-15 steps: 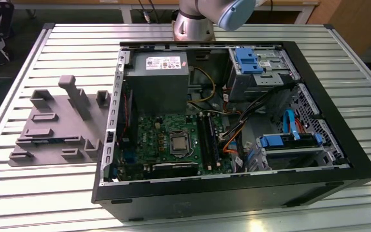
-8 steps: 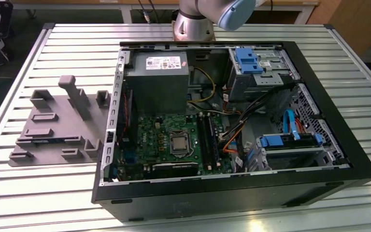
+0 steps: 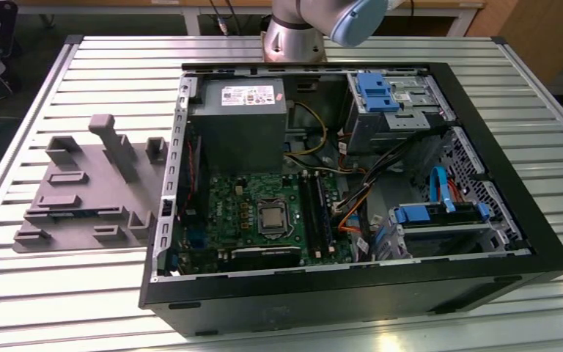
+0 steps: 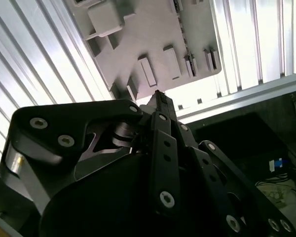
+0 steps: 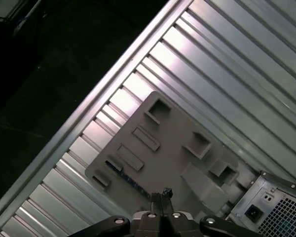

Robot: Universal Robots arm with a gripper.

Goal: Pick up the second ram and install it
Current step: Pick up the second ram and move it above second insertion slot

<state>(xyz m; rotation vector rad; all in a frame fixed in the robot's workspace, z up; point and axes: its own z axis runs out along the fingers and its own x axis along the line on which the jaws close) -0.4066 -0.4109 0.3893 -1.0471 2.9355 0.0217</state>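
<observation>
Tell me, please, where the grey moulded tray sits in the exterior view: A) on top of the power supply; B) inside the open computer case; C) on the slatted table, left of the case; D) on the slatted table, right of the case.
C: the grey moulded tray lies on the slatted table, beside the open computer case on the exterior view's left.

Open computer case [image 3: 360, 293] beside grey fixture [image 3: 96, 192], possibly holding the second ram [image 3: 78, 213].

The arm's silver-grey metal cylindrical joint [image 3: 289, 40] carries a rounded pale blue cap [image 3: 362, 18]. The matte black tool [image 4: 160, 96] is built of flat, round-edged link plates [image 4: 71, 131] pinned with silver hex-socket screws [image 4: 166, 199], tapering to narrow tips.
</observation>
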